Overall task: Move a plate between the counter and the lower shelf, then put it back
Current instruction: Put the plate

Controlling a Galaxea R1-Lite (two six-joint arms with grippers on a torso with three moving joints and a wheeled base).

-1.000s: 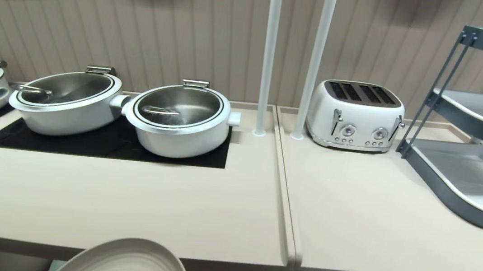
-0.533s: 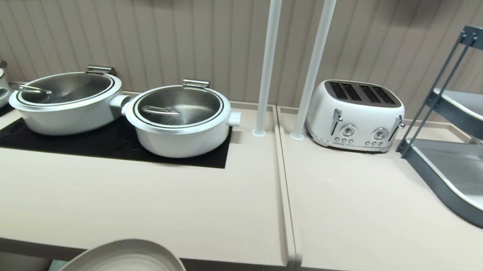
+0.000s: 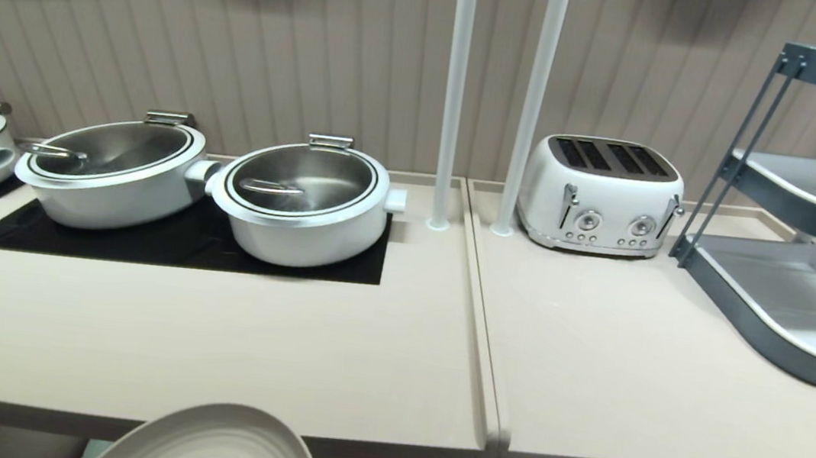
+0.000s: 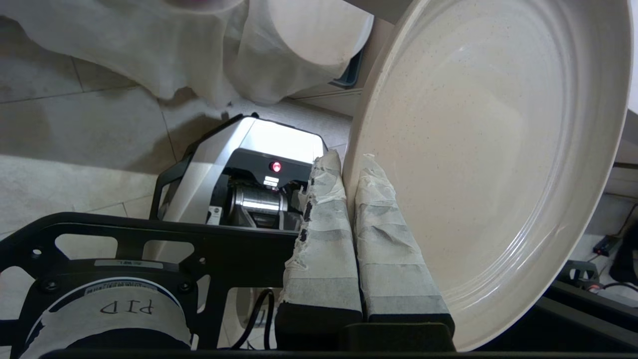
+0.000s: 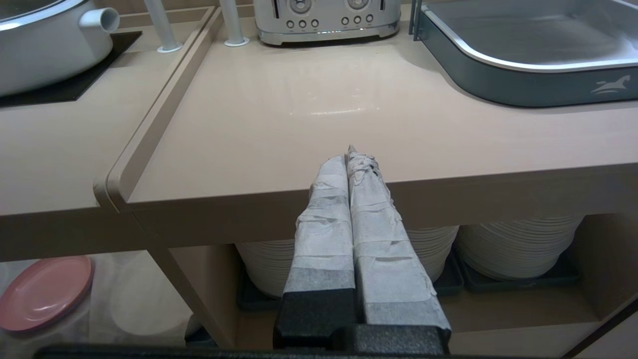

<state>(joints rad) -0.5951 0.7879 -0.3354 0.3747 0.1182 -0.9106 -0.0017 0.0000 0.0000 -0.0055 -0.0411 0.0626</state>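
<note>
You had the left gripper [image 4: 351, 167] clamped on the rim of the plate [image 3: 214, 449], which hung tilted in front of and just below the counter [image 3: 210, 345] edge, not resting on anything. Your right gripper [image 5: 351, 154] was pressed closed and empty before the other worktop [image 5: 319, 114]

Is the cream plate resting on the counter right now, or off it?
Off it. The left gripper is shut on the plate by its rim, and the plate shows below the counter front edge.
</note>
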